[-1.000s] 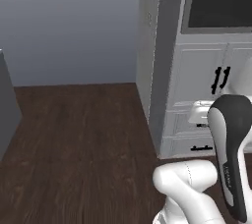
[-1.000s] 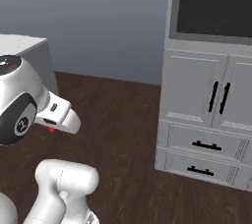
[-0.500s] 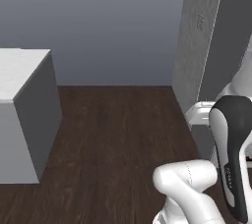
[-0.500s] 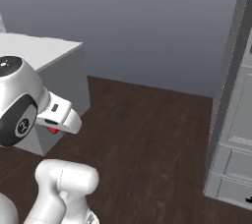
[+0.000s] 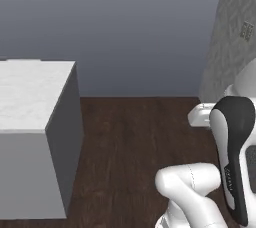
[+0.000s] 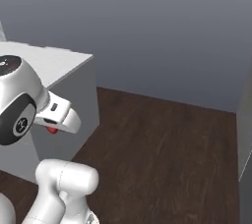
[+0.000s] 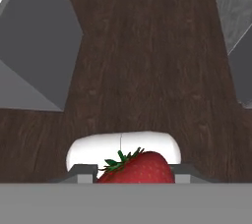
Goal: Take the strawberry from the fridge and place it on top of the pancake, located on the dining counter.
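A red strawberry (image 7: 137, 168) with green leaves sits between the two dark fingertips of my gripper (image 7: 135, 175), which is shut on it. From the right base view the strawberry (image 6: 50, 130) peeks out red under the white hand, where the gripper (image 6: 52, 128) hangs above the floor. The dining counter (image 5: 27, 89) stands to the left, a white marble top on a grey base; its near corner (image 6: 59, 63) is just beyond the hand, and its grey base (image 7: 34, 46) is at the upper left of the hand view. The pancake and the fridge are out of view.
Dark wood floor (image 5: 135, 137) stretches ahead to a plain grey wall (image 5: 125, 27). A grey textured panel (image 5: 235, 47) rises at the right, also seen as a grey edge (image 6: 245, 134) and a slanted panel (image 7: 238, 26).
The whole picture has swung: the base has turned left. The cabinets slid out to the right and the counter came in at the left. The arm keeps its pose with the strawberry.
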{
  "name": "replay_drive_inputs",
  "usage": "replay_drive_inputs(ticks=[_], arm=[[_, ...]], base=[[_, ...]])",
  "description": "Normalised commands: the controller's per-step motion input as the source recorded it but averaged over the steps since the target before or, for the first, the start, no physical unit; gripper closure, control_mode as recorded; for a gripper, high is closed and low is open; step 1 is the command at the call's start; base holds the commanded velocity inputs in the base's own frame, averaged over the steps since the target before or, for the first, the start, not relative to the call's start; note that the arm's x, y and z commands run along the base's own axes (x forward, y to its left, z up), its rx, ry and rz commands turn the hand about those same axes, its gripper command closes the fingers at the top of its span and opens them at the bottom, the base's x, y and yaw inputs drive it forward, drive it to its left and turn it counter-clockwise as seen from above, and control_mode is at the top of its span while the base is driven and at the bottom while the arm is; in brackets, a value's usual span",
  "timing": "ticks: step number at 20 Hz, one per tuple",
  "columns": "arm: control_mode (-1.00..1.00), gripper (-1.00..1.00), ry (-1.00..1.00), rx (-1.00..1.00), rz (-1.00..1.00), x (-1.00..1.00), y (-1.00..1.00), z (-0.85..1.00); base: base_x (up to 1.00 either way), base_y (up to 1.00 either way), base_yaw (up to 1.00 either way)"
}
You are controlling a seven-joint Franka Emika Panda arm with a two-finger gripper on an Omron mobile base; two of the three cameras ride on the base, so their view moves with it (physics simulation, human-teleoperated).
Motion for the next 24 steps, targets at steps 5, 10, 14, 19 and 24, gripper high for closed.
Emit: replay_drive_inputs(ticks=[5, 10, 14, 19, 24], arm=[[1.00, 1.00, 0.00, 0.00, 0.00, 0.00, 0.00, 0.00], [1.00, 1.00, 0.00, 0.00, 0.00, 0.00, 0.00, 0.00], [1.00, 1.00, 0.00, 0.00, 0.00, 0.00, 0.00, 0.00], [1.00, 1.00, 0.00, 0.00, 0.00, 0.00, 0.00, 0.00], [1.00, 1.00, 0.00, 0.00, 0.00, 0.00, 0.00, 0.00]], base=[[1.00, 0.01, 0.00], [1.00, -0.19, 0.00], [1.00, 0.00, 0.00], [1.00, 0.14, -0.01], [1.00, 0.21, 0.00]])
